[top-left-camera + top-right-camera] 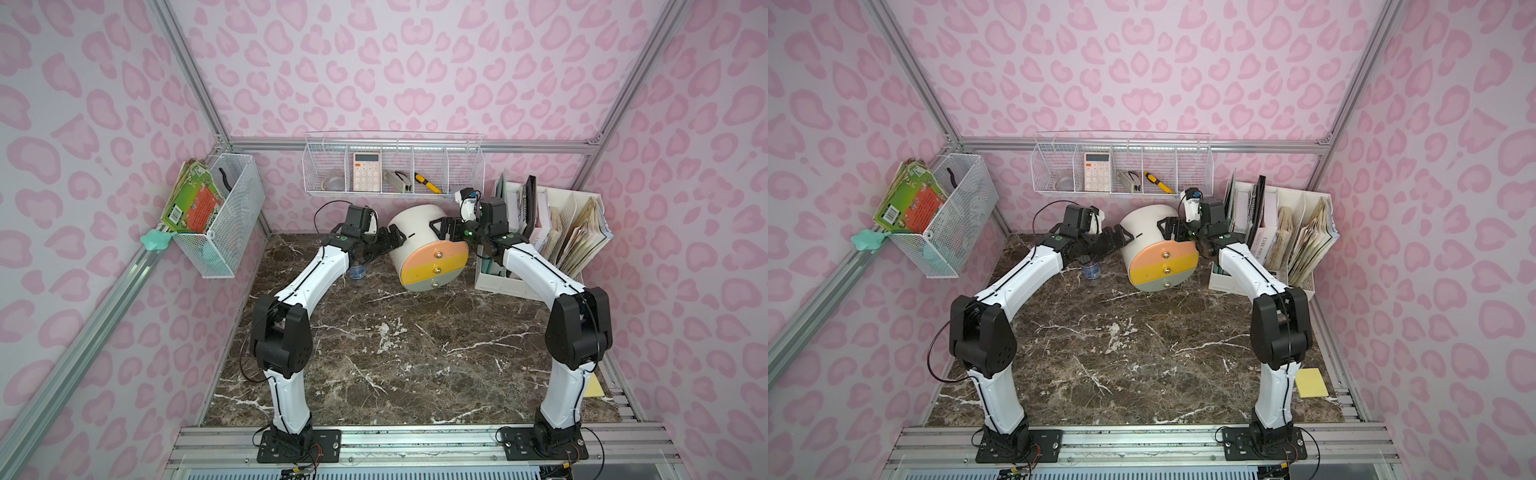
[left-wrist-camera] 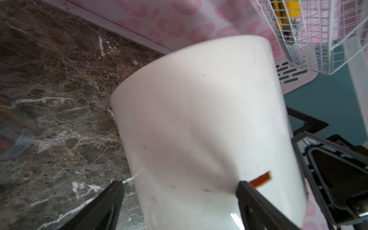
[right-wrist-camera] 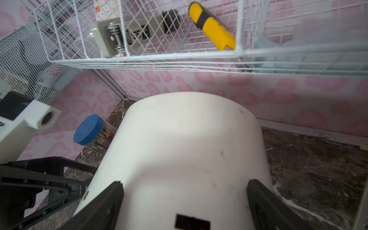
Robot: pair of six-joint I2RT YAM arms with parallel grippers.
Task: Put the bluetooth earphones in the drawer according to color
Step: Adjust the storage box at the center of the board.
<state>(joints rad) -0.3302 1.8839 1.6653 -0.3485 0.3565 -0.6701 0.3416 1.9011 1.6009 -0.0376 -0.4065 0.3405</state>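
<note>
The drawer (image 1: 432, 266) is at the back of the bench (image 1: 374, 353), between the two arms, and it's sitting crooked. Its peach, yellow and grey-green fronts face up at the camera, and the arch top leans toward the left arm. All three fronts are shut, so whatever's inside is hidden. I can't tell if the base is flat on the bench.

The left end effector (image 1: 392, 241) is right up against the white shell on one side, and the right end effector (image 1: 446, 228) is against the arch on the other. Both are spread wide.

In the left wrist view, one finger (image 2: 251, 199) lies over the shell and the other (image 2: 107, 203) hangs over bare bench beside it, so no clamp there. The right wrist view has both fingers overlapping the shell. Grip or just contact, can't say, and the left wrist shot is a bit blurry.

The pencil tube (image 3: 93, 131) with its blue cap shows clearly there, but in both top views the left arm covers most of it.
</note>
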